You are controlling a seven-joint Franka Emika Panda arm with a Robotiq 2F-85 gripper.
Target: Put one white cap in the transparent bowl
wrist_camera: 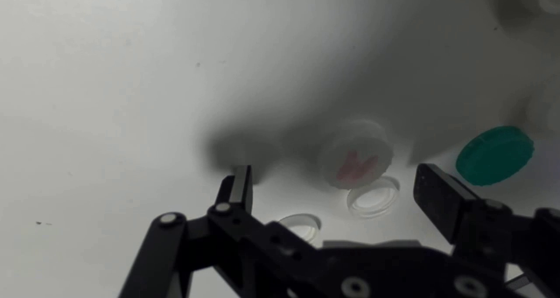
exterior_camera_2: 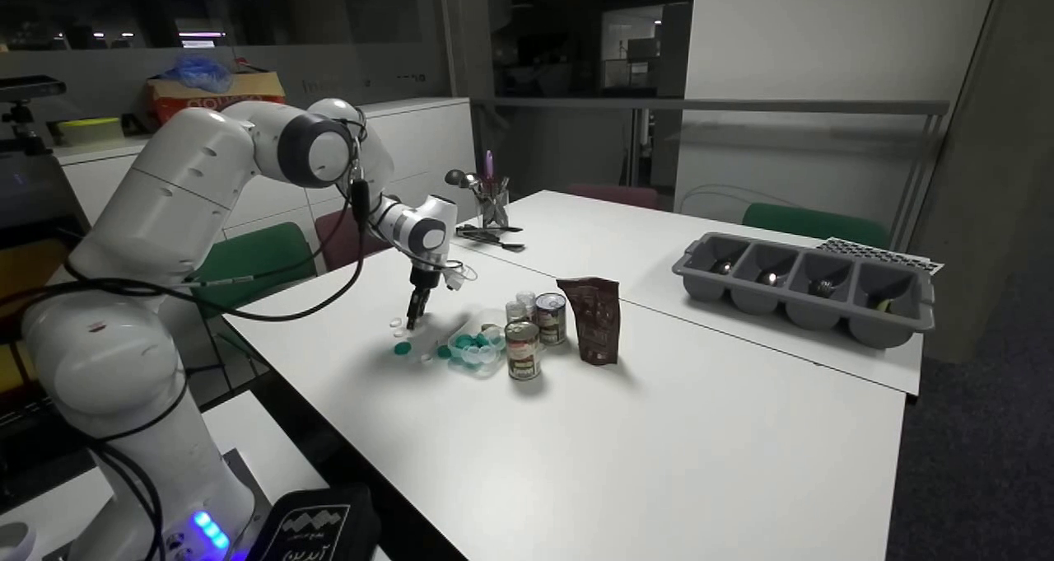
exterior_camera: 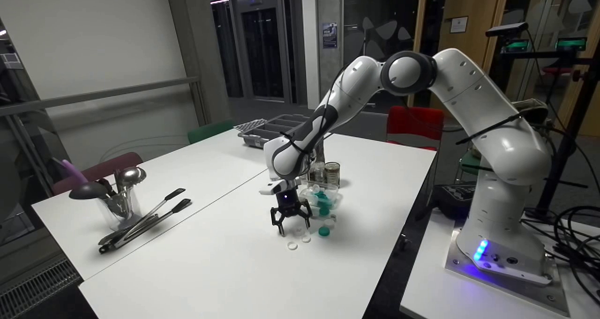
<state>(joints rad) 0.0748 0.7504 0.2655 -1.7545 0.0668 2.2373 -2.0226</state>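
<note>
pincer (exterior_camera: 295,228) spread wide and holding nothing, its tips low over the table (exterior_camera: 225,272) near the transparent bowl (exterior_camera_2: 484,368). the likeliest white cap (wrist_camera: 356,160), marked in pink, lies outside the transparent bowl, between the tips as the wrist view shows it.

the squeeze is the first worry. a ring-like white cap (wrist_camera: 366,211) lies against or just beside the marked one, i can't tell which, so the pads could scoop both or skid the pair along. the marked one also seems a little nearer the finger (wrist_camera: 442,197) on the transparent bowl's side, and that finger may shove it before the far one arrives. the same finger might land on a teal cap (wrist_camera: 494,156) near it. so low a cap gives little to hold: stop too high and the pads meet over it, too low and they jam on the table.

teal caps (exterior_camera_2: 471,343) lie in the transparent bowl, so a cap dropped from high up could glance off them and out. a food can (exterior_camera_2: 523,349) stands just past the transparent bowl, away from the pincer; an overshoot could knock it over.
</note>
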